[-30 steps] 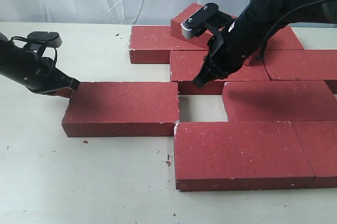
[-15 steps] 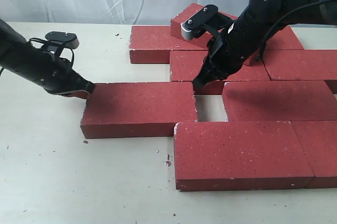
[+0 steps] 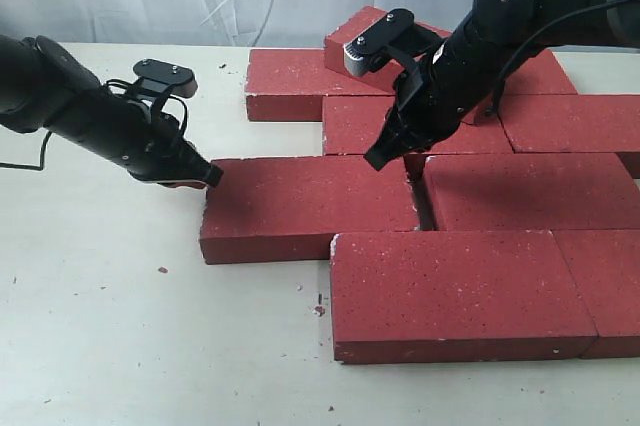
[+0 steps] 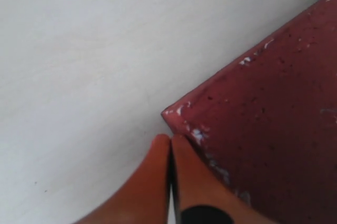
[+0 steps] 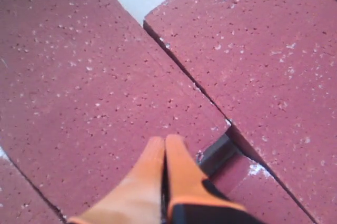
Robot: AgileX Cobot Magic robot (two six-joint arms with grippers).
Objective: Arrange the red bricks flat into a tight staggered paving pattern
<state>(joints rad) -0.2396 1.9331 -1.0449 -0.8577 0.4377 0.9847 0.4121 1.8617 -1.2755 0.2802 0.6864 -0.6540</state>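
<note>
Several red bricks lie flat in staggered rows on the pale table (image 3: 120,346). My left gripper (image 3: 205,178) is shut and empty, its orange fingertips (image 4: 181,145) pressed against the left end corner of the third-row brick (image 3: 310,208) (image 4: 274,119). That brick sits almost against its right neighbour (image 3: 530,191), with only a narrow dark slit between them. Over the front edge of a second-row brick (image 3: 365,126), my right gripper (image 3: 378,158) (image 5: 165,141) hangs shut and empty. In the right wrist view it is above a speckled brick face (image 5: 89,77).
One brick (image 3: 365,34) lies tilted on the back row behind the right arm. A long brick (image 3: 300,81) forms the back left, and two bricks (image 3: 455,291) fill the front row. Small crumbs (image 3: 318,308) dot the table before the front row.
My left gripper has slid right, pushing the third-row brick with it, and the wide gap to its right neighbour has shrunk to a slit. The right arm has stayed put.
</note>
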